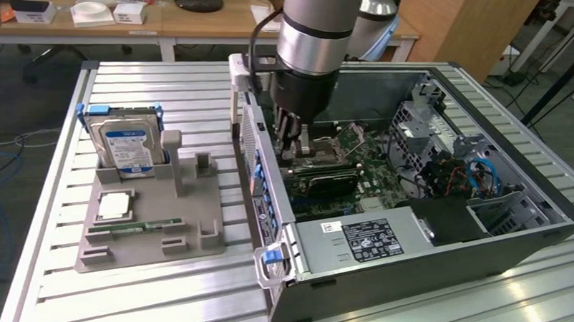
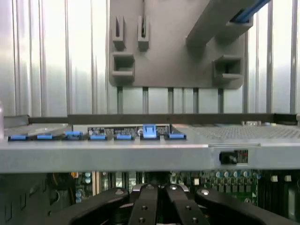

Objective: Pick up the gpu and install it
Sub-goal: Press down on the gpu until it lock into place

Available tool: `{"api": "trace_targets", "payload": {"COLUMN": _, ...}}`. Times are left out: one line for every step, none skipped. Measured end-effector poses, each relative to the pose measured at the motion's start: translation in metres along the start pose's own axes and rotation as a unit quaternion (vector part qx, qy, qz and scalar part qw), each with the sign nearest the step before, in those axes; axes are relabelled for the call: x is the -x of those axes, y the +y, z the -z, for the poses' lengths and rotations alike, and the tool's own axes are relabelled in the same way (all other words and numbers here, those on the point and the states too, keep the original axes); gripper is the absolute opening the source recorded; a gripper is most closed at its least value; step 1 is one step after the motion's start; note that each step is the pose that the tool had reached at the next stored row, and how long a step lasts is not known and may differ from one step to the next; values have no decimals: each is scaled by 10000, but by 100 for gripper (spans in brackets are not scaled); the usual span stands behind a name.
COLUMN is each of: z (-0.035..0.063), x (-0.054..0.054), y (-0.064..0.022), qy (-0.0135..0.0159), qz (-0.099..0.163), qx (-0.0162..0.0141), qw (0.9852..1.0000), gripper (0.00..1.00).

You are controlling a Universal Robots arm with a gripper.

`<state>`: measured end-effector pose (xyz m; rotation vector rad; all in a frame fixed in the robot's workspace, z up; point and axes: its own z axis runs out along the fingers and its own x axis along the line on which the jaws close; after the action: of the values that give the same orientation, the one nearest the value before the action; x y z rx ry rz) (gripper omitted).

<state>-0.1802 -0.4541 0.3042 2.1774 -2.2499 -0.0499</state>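
On the exterior view, the arm stands straight down over the open computer case, which lies on its side on the ribbed metal table. The gripper is lowered inside the case, close to the wall on the exterior view's left and just above the motherboard. Its fingers look drawn together, but from here I cannot tell whether the gpu is pinched between them, nor where the card sits. A power supply with a white label fills the near corner of the case, and blue cables loop at the exterior view's right. Beside the case, on the exterior view's left, a grey holder carries a hard drive with a blue label standing upright, a processor chip lying flat and a memory stick just next to it.

On the wrist view, the gripper shows its black fingers pressed together, with no gap I can see. Past them lies the green motherboard, then the grey case wall with a row of blue clips along it. Beyond the wall sits the grey holder on the table. I cannot make out a card in the grip here either.
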Motion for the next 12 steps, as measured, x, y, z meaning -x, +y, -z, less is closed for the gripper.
{"api": "trace_targets", "payload": {"z": -1, "x": -1, "y": 28, "qy": 0, "qz": 0, "qx": 0, "qw": 10000, "gripper": 11}}
{"api": "trace_targets", "payload": {"z": -1, "x": -1, "y": 35, "qy": -1, "qz": -1, "qx": 0, "qw": 10000, "gripper": 11}}
{"api": "trace_targets", "payload": {"z": -3, "x": -1, "y": 35, "qy": -1, "qz": 0, "qx": 0, "qw": 10000, "gripper": 11}}
{"api": "trace_targets", "payload": {"z": -8, "x": -1, "y": 34, "qy": -1, "qz": 0, "qx": 0, "qw": 10000, "gripper": 11}}
{"api": "trace_targets", "payload": {"z": -12, "x": -3, "y": 27, "qy": -2, "qz": 1, "qx": 0, "qw": 10000, "gripper": 11}}
{"api": "trace_targets", "payload": {"z": -14, "x": -12, "y": 14, "qy": -2, "qz": 0, "qx": 1, "qw": 10000, "gripper": 11}}
{"api": "trace_targets", "payload": {"z": -15, "x": -32, "y": 1, "qy": -2, "qz": 0, "qx": 1, "qw": 10000, "gripper": 11}}
{"api": "trace_targets", "payload": {"z": -16, "x": -55, "y": -2, "qy": -3, "qz": 0, "qx": 1, "qw": 10000, "gripper": 11}}
{"api": "trace_targets", "payload": {"z": -16, "x": -68, "y": -2, "qy": -2, "qz": 0, "qx": 1, "qw": 10000, "gripper": 11}}
{"api": "trace_targets", "payload": {"z": -17, "x": -72, "y": 2, "qy": -3, "qz": -1, "qx": 5, "qw": 10000, "gripper": 11}}
{"api": "trace_targets", "payload": {"z": -18, "x": -73, "y": 5, "qy": -2, "qz": -1, "qx": 11, "qw": 10000, "gripper": 11}}
{"api": "trace_targets", "payload": {"z": -18, "x": -73, "y": 5, "qy": -2, "qz": -1, "qx": 13, "qw": 10000, "gripper": 11}}
